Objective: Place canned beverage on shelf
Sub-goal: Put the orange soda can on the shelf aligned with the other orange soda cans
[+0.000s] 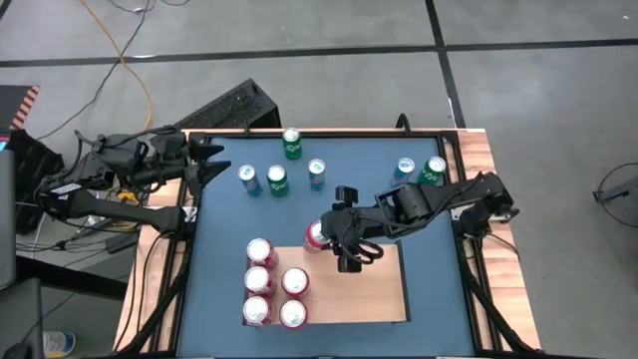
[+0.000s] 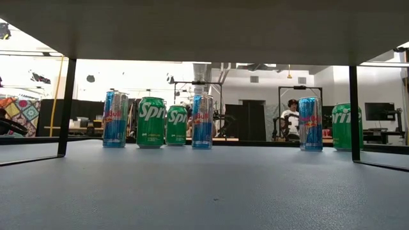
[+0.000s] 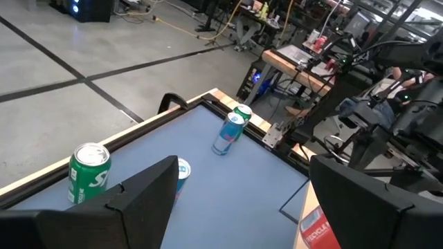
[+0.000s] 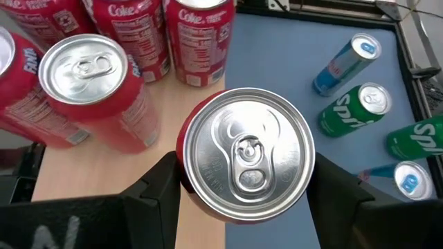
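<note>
Red can (image 4: pixel 242 155) clamped in right gripper (image 4: pixel 242 187), above shelf (image 1: pixel 384 289) edge. Five red cans (image 1: pixel 271 289) just beside. Left gripper (image 1: pixel 214 165) idle, released, off surface (image 1: pixel 229 219) edge.

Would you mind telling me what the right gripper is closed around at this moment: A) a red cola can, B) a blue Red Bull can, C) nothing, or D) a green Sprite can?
A: the right gripper has its fingers on either side of a red cola can at the shelf edge.
</note>
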